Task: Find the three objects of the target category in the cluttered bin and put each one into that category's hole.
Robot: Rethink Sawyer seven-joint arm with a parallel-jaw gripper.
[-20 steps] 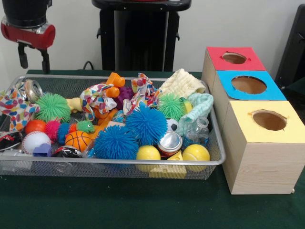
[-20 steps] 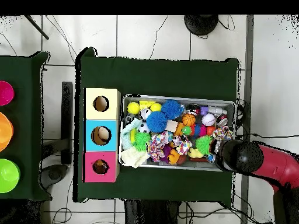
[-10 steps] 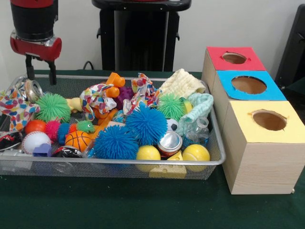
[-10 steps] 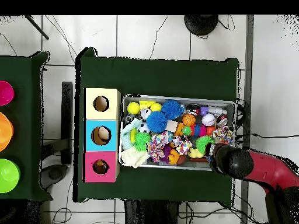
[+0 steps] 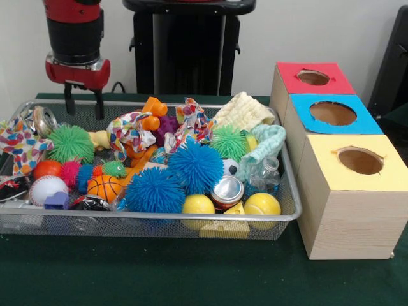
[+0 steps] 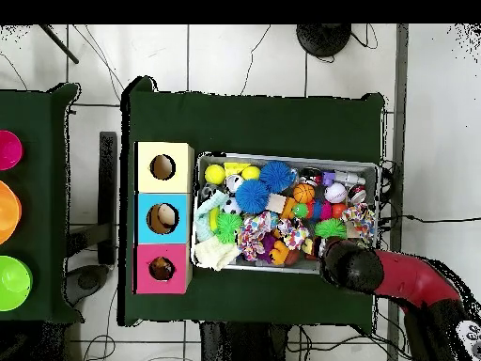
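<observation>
The wire mesh bin (image 5: 159,217) is heaped with toys: two blue spiky balls (image 5: 196,165), green spiky balls (image 5: 70,143), two yellow balls (image 5: 198,205), a small basketball (image 5: 104,187), a baseball (image 5: 47,189), drink cans (image 5: 227,190), patterned cloths (image 5: 131,131) and a cream cloth (image 5: 244,111). My gripper (image 5: 84,108) hangs open over the bin's back left corner, above the toys, with nothing between its fingers. In the overhead view the arm's head (image 6: 352,266) hides the gripper at the bin's (image 6: 287,156) lower right edge.
Three wooden boxes stand in a row right of the bin, each with a round hole on top: red (image 5: 290,73), blue (image 5: 299,105) and yellow (image 5: 322,150). Something pale shows inside the blue box's hole (image 6: 164,218). Green cloth covers the table (image 5: 191,274).
The arm has swung from beyond the bin's left end to over its back left corner and come a little lower. The gripper stays open and the toys have not moved.
</observation>
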